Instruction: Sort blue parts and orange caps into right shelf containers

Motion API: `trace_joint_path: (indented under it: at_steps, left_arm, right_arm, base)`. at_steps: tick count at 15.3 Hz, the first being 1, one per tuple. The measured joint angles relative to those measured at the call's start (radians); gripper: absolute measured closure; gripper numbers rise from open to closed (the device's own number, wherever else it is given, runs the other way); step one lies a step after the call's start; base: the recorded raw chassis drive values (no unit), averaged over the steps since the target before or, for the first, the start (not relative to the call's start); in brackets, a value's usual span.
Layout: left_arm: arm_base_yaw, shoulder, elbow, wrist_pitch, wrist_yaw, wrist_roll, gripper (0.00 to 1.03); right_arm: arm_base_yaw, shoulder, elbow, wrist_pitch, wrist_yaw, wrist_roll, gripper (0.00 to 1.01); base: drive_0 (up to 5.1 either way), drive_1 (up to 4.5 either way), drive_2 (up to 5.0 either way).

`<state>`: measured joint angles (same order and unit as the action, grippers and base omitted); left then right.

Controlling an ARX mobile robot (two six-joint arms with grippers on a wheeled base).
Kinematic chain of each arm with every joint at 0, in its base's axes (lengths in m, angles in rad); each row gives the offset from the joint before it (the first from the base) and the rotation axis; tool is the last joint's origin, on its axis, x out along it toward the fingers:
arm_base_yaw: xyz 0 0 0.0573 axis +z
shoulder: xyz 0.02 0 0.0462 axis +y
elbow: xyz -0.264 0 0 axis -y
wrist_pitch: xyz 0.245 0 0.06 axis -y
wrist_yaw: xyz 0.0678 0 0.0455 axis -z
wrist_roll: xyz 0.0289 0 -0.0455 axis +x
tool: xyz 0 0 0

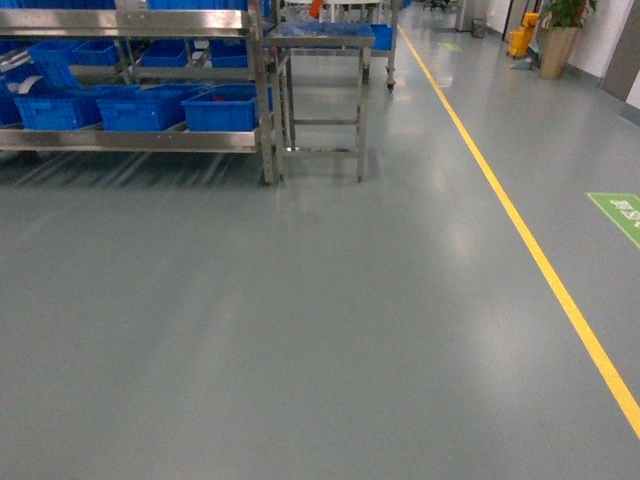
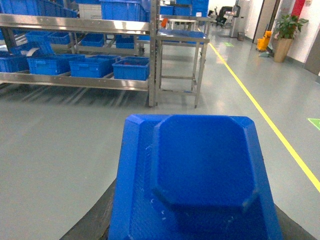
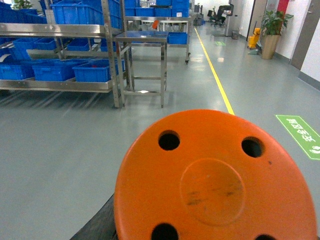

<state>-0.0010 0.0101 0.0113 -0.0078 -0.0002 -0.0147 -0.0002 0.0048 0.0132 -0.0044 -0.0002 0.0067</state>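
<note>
Blue crates [image 1: 146, 108] line the shelf [image 1: 130, 140] at the far left of your head view, sitting in a row on its lower level behind the flat steel front rail. Just right of the shelf's end post you see a small steel table [image 1: 322, 40] with a blue surface on top, and further right a yellow floor line [image 1: 530, 245] runs away down the aisle, with a green floor marking [image 1: 618, 212] at the right edge. Neither arm shows in this view.

Your left wrist camera is filled at the bottom by a blue part [image 2: 197, 180], blocky with a raised chamfered face, right up against the lens. The left gripper's fingers are most likely clamped on it.

Your right wrist camera is filled likewise by an orange cap [image 3: 215, 185], rounded, with dark holes around a central disc. The right gripper's fingers most likely grip the cap.
</note>
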Motion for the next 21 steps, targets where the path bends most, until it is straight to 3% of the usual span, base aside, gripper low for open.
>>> trace_joint_path:
  at_steps: [21]
  left_arm:
    - [0.000,0.000,0.000,0.003,-0.002,0.000,0.61]
  right_arm:
    - [0.000,0.000,0.000,0.001,0.000,0.000,0.57]
  base:
    - [0.0,4.24,-4.2]
